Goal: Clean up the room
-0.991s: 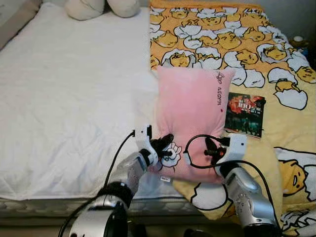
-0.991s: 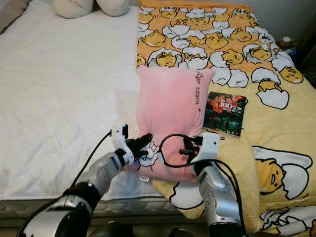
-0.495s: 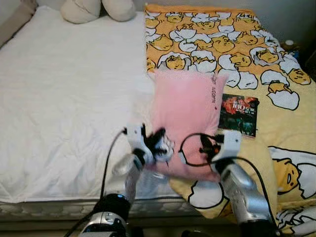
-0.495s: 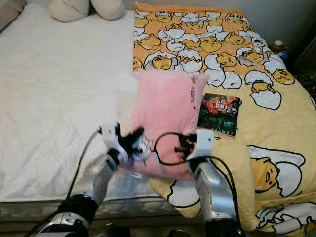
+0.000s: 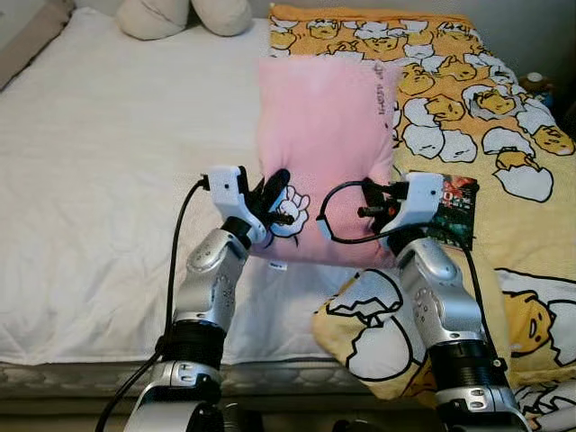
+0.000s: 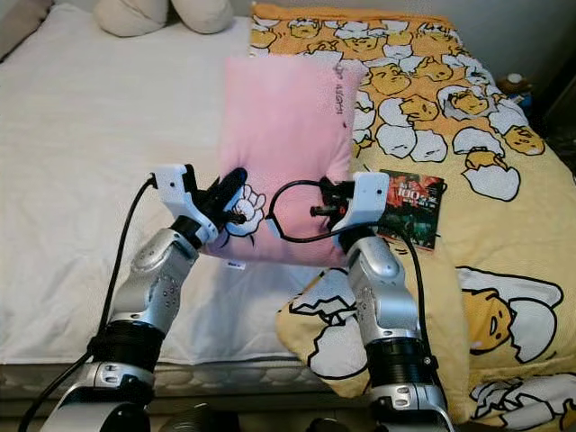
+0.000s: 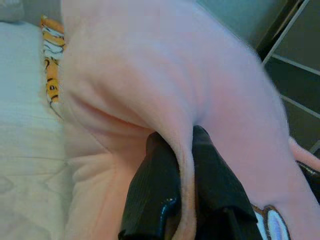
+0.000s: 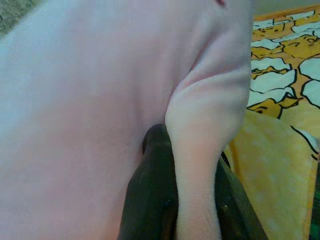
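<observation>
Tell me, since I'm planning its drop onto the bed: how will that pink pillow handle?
The pink pillow looks soft: fabric bunches where the left gripper and right gripper pinch it. Probably light, held upright by its two side edges. Likely flops when released.

Book (image 5: pixel 453 209) at right of centre partly hidden behind right wrist housing. Two cream cushions (image 5: pixel 184 15) cut off by top edge. Yellow blanket (image 5: pixel 531 297) cropped at right edge. Pillow (image 5: pixel 324 135) lettering too small to read.

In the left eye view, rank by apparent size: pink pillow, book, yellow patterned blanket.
1. Yellow patterned blanket, largest.
2. Pink pillow, held raised nearer the camera by left hand and right hand.
3. Book, partly hidden, smallest.
</observation>
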Robot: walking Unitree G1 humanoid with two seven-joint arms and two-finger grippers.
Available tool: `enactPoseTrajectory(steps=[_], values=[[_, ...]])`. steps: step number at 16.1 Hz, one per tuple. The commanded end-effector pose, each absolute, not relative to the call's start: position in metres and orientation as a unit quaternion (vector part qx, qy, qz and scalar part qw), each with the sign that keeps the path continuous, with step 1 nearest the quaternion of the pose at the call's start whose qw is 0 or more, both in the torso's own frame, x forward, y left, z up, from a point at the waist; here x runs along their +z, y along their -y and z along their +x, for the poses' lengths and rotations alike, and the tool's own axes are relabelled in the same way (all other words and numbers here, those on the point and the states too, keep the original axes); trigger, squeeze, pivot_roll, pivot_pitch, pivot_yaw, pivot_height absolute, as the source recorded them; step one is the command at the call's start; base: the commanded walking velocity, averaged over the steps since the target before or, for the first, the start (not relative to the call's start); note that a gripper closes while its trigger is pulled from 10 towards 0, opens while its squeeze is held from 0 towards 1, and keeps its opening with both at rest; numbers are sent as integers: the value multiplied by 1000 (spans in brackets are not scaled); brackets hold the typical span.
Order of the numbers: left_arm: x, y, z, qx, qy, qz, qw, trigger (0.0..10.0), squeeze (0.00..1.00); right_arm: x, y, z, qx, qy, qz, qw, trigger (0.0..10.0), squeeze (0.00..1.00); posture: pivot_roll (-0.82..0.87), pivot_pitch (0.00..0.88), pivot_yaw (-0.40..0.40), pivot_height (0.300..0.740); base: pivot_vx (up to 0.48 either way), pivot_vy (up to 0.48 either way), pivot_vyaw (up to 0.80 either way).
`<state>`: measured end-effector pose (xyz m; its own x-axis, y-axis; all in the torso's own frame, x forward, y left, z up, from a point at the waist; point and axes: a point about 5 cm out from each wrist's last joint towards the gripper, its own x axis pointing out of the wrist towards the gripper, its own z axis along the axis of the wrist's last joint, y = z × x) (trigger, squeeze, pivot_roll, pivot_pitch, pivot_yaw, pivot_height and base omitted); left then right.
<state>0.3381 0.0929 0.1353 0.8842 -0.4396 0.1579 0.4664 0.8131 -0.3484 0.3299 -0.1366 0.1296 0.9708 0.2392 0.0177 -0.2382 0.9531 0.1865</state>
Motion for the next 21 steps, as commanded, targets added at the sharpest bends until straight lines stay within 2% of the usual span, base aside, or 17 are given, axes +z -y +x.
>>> enactPoseTrajectory(steps=[1,4,6,8,13,21], values=[[142,-93,337,-239,45,-188,951,0,0,147,138,334,121,38,84,988,0,0,-88,18,23,740,0,0,0],[128,-105,332,-225,28,-123,966,0,0,143,141,334,107,37,85,990,0,0,-84,10,21,740,0,0,0],[112,-124,325,-199,4,-85,976,0,0,128,145,326,89,19,86,992,0,0,-78,3,21,740,0,0,0],[104,-136,322,-180,-12,-79,980,0,0,117,146,321,85,4,84,993,0,0,-75,0,19,740,0,0,0],[104,-126,321,-170,-13,-79,982,0,0,104,140,322,92,-15,83,992,0,0,-49,0,8,740,0,480,0],[101,-117,317,-169,-21,-89,981,0,0,101,140,329,100,-23,81,991,0,0,-35,0,-3,740,0,480,561]])
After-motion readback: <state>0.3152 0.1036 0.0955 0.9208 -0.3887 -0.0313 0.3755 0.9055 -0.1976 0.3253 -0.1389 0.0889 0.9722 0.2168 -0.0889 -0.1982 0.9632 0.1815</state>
